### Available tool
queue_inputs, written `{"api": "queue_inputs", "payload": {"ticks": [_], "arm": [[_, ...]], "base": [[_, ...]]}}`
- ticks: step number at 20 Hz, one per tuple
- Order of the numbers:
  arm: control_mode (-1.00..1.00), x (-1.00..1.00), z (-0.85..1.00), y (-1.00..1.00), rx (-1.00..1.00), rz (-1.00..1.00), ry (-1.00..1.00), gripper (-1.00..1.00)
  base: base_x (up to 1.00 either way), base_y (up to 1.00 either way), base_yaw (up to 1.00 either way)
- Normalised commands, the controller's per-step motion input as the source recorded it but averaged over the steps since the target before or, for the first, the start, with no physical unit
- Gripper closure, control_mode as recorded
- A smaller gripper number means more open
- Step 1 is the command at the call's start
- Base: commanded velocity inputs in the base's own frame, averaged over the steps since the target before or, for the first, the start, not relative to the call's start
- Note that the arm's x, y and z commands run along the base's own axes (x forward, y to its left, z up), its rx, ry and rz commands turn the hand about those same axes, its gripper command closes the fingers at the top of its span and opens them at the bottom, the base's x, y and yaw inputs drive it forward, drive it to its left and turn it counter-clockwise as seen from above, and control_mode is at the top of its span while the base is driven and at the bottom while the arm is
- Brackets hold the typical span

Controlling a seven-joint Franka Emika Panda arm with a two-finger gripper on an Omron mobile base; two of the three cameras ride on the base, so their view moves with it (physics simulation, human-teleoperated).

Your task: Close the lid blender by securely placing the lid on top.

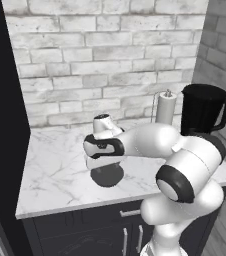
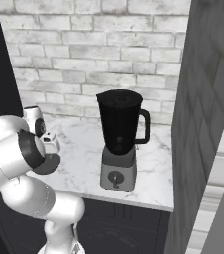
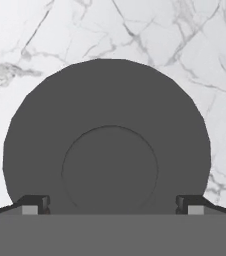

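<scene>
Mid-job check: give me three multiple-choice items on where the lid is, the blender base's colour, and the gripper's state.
1. Where is the lid?
A. on the blender jar
B. flat on the marble counter
C. beside the paper-towel roll

2. What colour is the blender base?
A. grey
B. red
C. white

3. How is the gripper?
A. shut on the lid
B. shut on nothing
C. open above the lid

Answers: B, the disc lies on the counter under the hand; A, a grey box with a black knob; C, the hand view shows fingertips spread wide over the lid.
</scene>
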Motion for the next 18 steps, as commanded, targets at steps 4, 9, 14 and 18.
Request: {"api": "queue_inputs", "payload": {"ticks": [4,9,14,18], "arm": [[-1.0,0.16,-0.2,0.0,0.0,0.0,0.0,-1.0],[-1.0,0.04,-0.16,0.0,0.0,0.0,0.0,-1.0],[-1.0,0.0,-0.15,0.0,0.0,0.0,-0.01,-1.0],[-1.0,-0.03,-0.16,0.0,0.0,0.0,-0.01,-1.0]], "base": [[0.0,0.0,0.0],[0.0,0.0,0.0],[0.0,0.0,0.0],[0.0,0.0,0.0]]}}
